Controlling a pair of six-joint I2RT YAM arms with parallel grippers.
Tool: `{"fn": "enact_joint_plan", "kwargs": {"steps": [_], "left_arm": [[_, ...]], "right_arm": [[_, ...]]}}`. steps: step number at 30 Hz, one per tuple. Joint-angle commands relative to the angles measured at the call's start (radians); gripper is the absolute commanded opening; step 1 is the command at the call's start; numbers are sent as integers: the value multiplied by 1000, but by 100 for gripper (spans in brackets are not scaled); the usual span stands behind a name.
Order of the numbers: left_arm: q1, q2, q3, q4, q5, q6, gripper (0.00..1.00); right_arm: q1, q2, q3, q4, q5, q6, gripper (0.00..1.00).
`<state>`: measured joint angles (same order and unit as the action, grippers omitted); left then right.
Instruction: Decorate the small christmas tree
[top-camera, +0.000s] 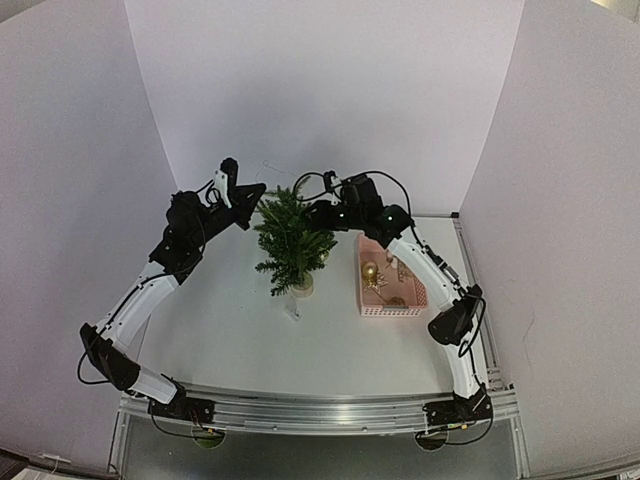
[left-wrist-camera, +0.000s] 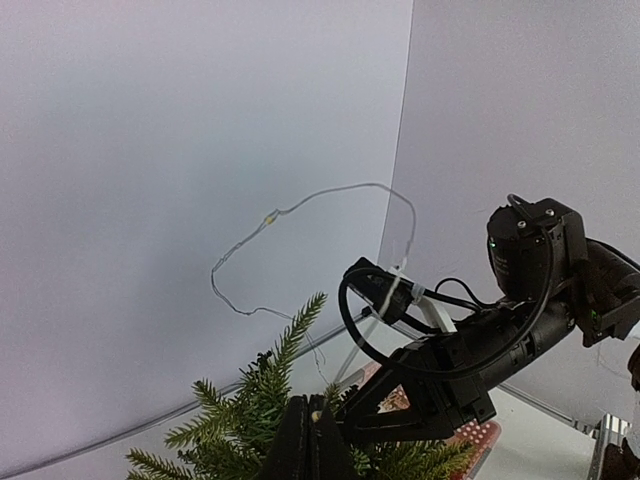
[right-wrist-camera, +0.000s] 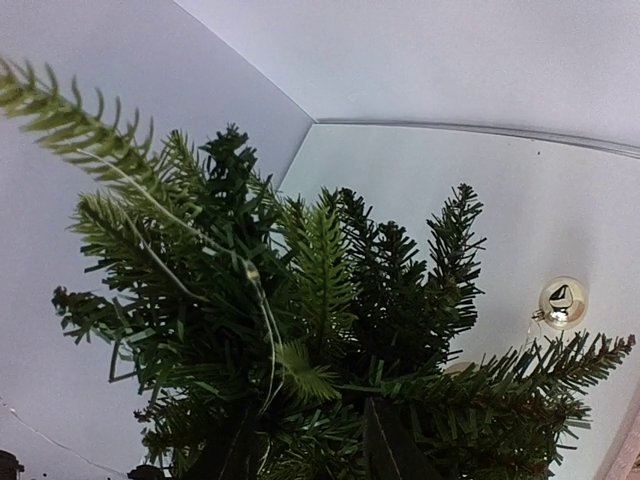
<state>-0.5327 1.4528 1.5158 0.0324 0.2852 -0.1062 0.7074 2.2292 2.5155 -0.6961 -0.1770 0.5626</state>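
The small christmas tree (top-camera: 290, 240) stands mid-table on a pale round base. My left gripper (top-camera: 258, 192) is at the tree's upper left, shut on a thin light wire (left-wrist-camera: 330, 190). A small bead of the wire sits between the left gripper's (left-wrist-camera: 312, 425) closed fingers, and the wire loops up over the treetop. My right gripper (top-camera: 314, 212) is pushed into the tree's upper right side. In the right wrist view its fingers (right-wrist-camera: 392, 445) stand apart among the branches (right-wrist-camera: 330, 290), with the wire (right-wrist-camera: 262, 310) running down beside the left one. A gold ball (right-wrist-camera: 560, 302) hangs on a low branch.
A pink basket (top-camera: 412, 300) with gold ornaments (top-camera: 371, 271) stands right of the tree, under the right forearm. A small pale item (top-camera: 293, 312) lies on the table in front of the tree base. White walls close in on three sides.
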Motion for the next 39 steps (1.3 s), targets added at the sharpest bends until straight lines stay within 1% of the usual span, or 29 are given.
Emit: {"fn": "enact_joint_plan", "kwargs": {"steps": [1,8,9,17,21,28,31,34,36,39], "left_arm": [[5,-38,-5,52,3,-9,0],[5,-46,-10,46,-13,0,0],[5,-46,-10,47,-15,1,0],[7,-45,-8,49,-17,8,0],[7,-49,-4,55,-27,15,0],[15,-50,-7,54,-45,-6,0],[23,-52,-8,38,-59,-11,0],[26,-48,-14,37,-80,-12,0],[34,-38,-8,33,-106,-21,0],[49,-17,6,23,-141,-30,0]], "right_arm": [[3,-19,-9,54,-30,30,28],[3,-97,-92,53,27,4,2],[3,-102,-96,53,31,0,0],[3,-141,-99,53,74,-24,0],[3,-170,-86,53,118,-61,0],[-4,-186,58,61,177,-221,0],[-12,-218,61,77,228,-269,0],[-23,-230,26,140,266,-310,0],[-32,-204,26,188,275,-347,0],[-41,-131,94,224,296,-429,0]]}}
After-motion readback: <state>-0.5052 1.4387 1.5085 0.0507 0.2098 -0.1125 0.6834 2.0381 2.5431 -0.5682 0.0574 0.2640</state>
